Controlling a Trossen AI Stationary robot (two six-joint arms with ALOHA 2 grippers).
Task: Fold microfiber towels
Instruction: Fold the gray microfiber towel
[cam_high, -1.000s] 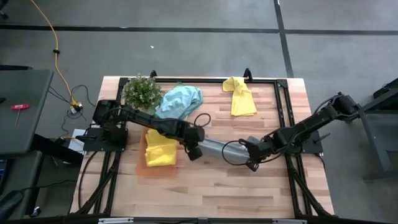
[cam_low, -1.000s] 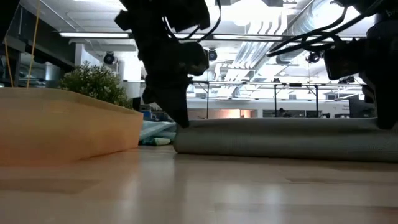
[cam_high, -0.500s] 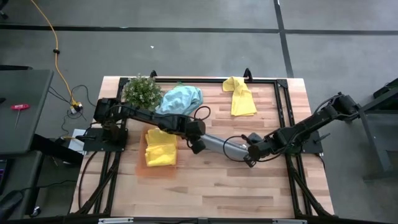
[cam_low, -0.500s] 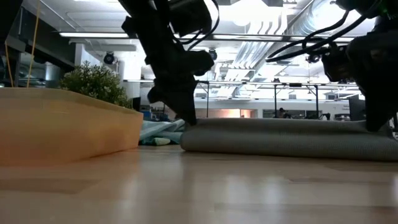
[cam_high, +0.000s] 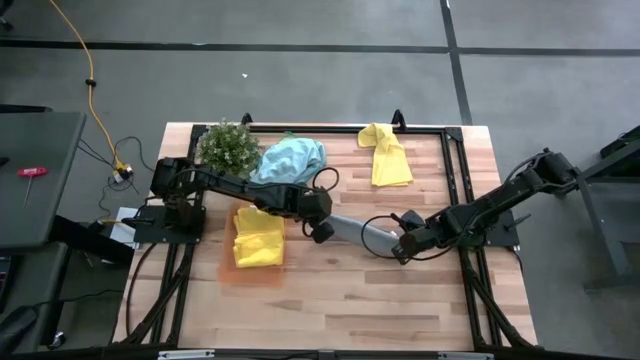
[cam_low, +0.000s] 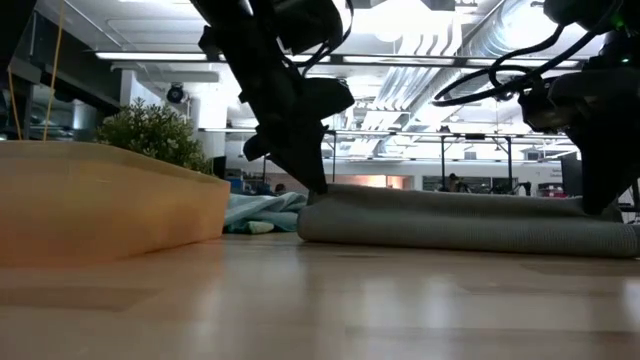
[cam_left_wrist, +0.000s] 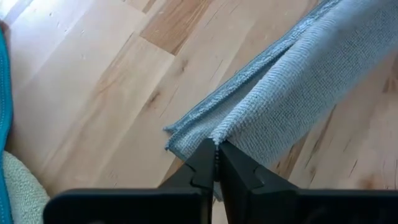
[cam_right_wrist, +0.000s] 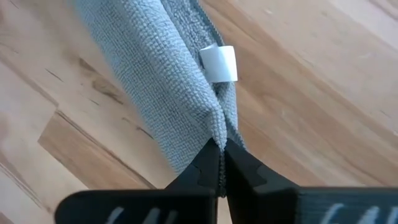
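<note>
A grey towel (cam_high: 355, 233) lies folded into a long narrow strip on the table's middle, between my two grippers. My left gripper (cam_high: 321, 230) is shut on its left end and my right gripper (cam_high: 400, 247) on its right end. In the low view the strip (cam_low: 460, 222) lies along the table. A yellow towel (cam_high: 258, 238) lies folded on the orange tray (cam_high: 228, 270). A light teal towel (cam_high: 290, 160) lies bunched at the far side, and a second yellow towel (cam_high: 385, 155) at the far right. My left gripper pinches the grey towel's left end at the folded edge (cam_left_wrist: 219, 129) between its two fingertips, coming slanting from above. Several layers meet there. The strip runs away from the fingers and rests on the table. My right gripper pinches the towel's right end (cam_right_wrist: 214, 127) between its two fingertips, slanting down from above, close to the white tag (cam_right_wrist: 219, 63). The folded layers gather into the pinch. The strip stretches away along the table toward the other gripper.
A small bushy green plant (cam_high: 228, 148) stands at the far left, next to the teal towel. The orange tray's wall (cam_low: 110, 205) rises at the left in the low view. Bare wood lies along the table's near side (cam_high: 330, 310).
Both grippers have gone a little toward the table's far edge, the left one also toward the right, staying shut. The grey strip has slid along the table with them, its left end shifting rightward.
</note>
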